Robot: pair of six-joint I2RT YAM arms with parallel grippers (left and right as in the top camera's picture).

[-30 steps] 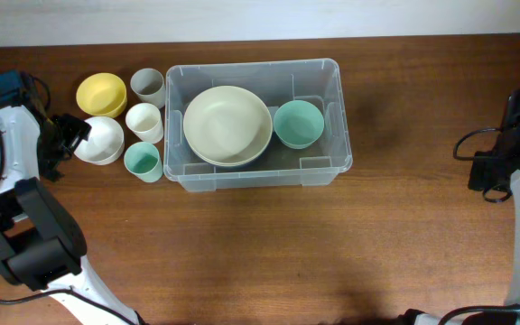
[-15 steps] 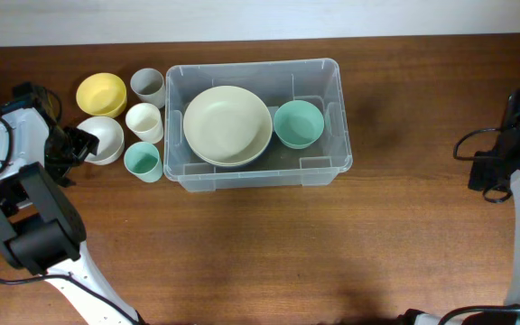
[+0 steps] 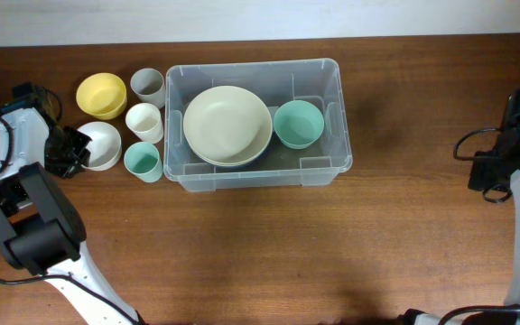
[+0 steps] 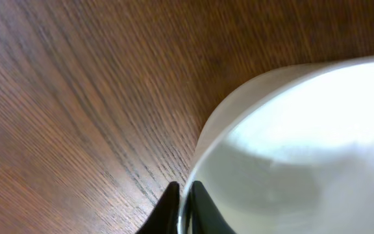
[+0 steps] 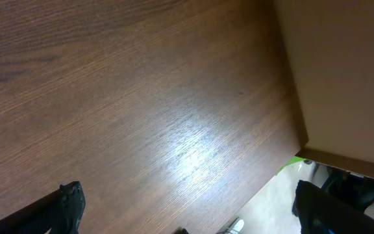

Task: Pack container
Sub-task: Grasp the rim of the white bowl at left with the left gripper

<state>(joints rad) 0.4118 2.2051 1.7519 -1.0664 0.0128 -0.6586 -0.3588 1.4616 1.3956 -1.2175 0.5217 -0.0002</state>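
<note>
Overhead: straight down, whole table [image 3: 242, 253], container [image 3: 253, 122] upper-middle. Left wrist: very close on the white bowl [image 4: 291, 143] rim; overhead shows that bowl far left. Right wrist: angled at bare wood near table edge.

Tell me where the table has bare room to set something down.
Free: the wide table strip in front of the container, and the stretch between it and the right hand. Crowded: left of it, yellow bowl, white bowl and three cups, with the left hand on the white bowl.
</note>
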